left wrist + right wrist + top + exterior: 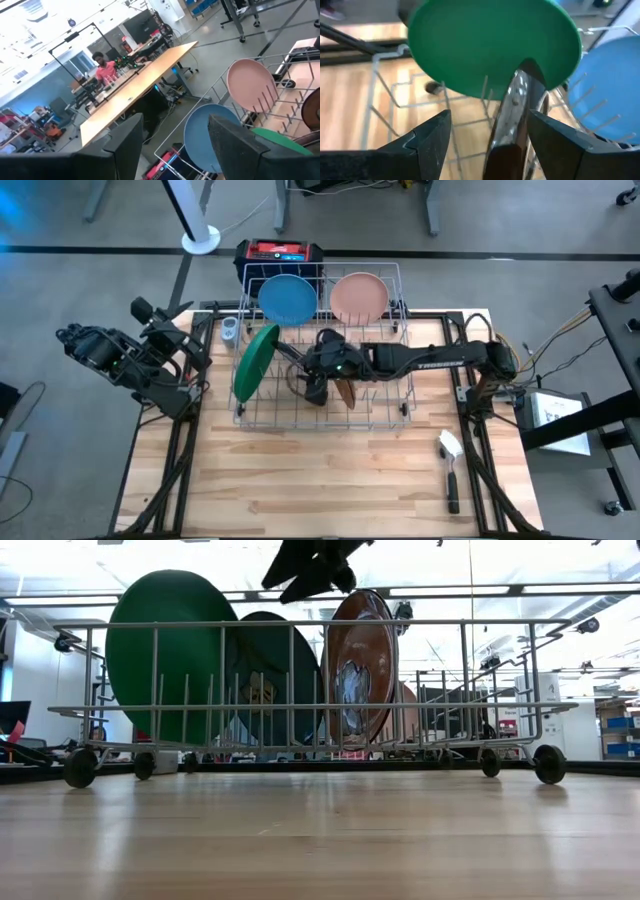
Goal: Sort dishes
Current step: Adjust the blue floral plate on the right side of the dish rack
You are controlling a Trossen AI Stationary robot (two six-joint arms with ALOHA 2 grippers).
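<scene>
High view gives the full layout: grey wire dish rack [322,345] on the wooden tabletop [330,480], light blue round plate [288,298] and pale pink round plate [358,296] standing at the rack's far end, larger green round plate [256,361] leaning at its left side, dark orange-brown plate [345,391] on edge mid-rack. Black-handled, white-headed brush [450,465] lies on the tabletop near the right front, well apart from the rack.

Low view alone shows the brown plate's glossy face [358,667] upright between the wires, green plate [172,650] left of it; a second brown plate cannot be made out.

Right arm reaches in from the right across the rack, right gripper [315,388] above its middle. Right wrist view: fingers [427,137] spread apart, gripping nothing, the brown plate's rim [516,120] upright in the gap between them, no visible contact; green plate [490,42] just beyond, blue plate [610,87] to one side.

Left arm waits folded off the tabletop's left edge, left gripper [172,350] near the rack's corner. Left wrist view: fingers [122,145] apart and empty, aimed at blue [210,137] and pink [250,85] plates; a person [103,67] sits at a distant desk.
</scene>
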